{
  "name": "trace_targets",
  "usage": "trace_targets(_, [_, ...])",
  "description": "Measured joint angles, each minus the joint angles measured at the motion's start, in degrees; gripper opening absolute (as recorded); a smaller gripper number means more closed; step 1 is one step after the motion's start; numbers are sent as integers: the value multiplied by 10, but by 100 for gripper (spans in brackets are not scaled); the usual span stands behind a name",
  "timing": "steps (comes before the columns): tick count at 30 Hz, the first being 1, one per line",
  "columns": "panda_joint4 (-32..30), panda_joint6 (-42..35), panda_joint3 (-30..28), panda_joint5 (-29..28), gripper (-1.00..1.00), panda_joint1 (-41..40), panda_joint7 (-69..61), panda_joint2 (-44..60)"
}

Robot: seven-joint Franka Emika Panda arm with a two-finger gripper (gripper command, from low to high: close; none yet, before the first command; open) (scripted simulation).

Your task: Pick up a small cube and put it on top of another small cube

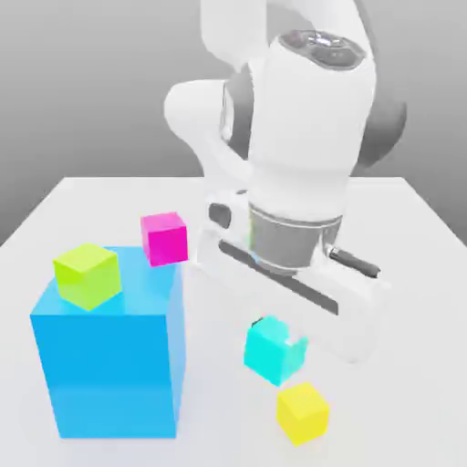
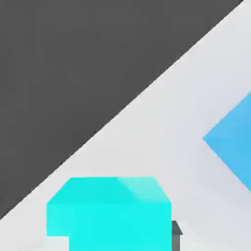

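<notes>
End effector (image 1: 276, 334): because its fingers are closed on opposite sides of the small cyan cube, narrow and holding it.
Small cyan cube (image 1: 275, 352): between the fingertips.
Small yellow cube (image 1: 302, 415): near, toward the exterior view's right and foreground.

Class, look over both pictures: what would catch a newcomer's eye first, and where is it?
Probably the big white robot arm first, reaching down through the middle of the exterior view. Next comes the large blue block at that view's left, with a lime cube and a magenta cube at its top. The bright cyan cube stands out in the hand view.
</notes>
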Motion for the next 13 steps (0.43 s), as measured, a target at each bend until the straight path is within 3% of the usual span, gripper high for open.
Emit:
trace_targets(7, [-14, -88, -52, 43, -100, -85, 193, -113])
trace_targets(10, [-50, -57, -73, 54, -100, -117, 266, -123])
trace_targets(11, [-60, -42, -75, 55, 100, -121, 275, -120])
trace_targets(13, [-60, -42, -75, 55, 100, -121, 275, -120])
